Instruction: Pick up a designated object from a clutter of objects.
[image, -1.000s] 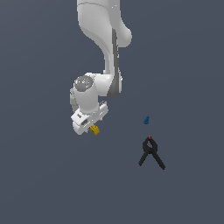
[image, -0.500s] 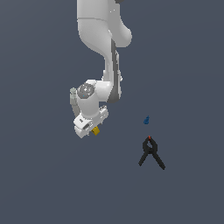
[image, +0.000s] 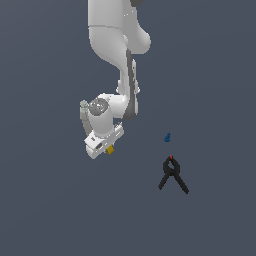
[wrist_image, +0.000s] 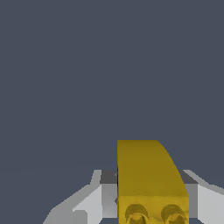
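The tool (image: 108, 148) grips the yellow brick (wrist_image: 148, 175) between its fingers (wrist_image: 94, 201). The blue piece (image: 167, 137) and black clamp (image: 172, 175) lie well apart from it, toward the exterior view's right

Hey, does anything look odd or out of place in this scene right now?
Nothing stands out. The gripper is shut on the yellow brick, which sits squarely between its fingers. The small blue piece and the black clamp lie apart, undisturbed.

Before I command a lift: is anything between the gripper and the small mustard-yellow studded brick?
Nothing visible. In the wrist view the mustard-yellow studded brick already sits between the grey fingers of the gripper. The tiny blue piece and black red-tipped clamp lie apart, toward the exterior view's right.
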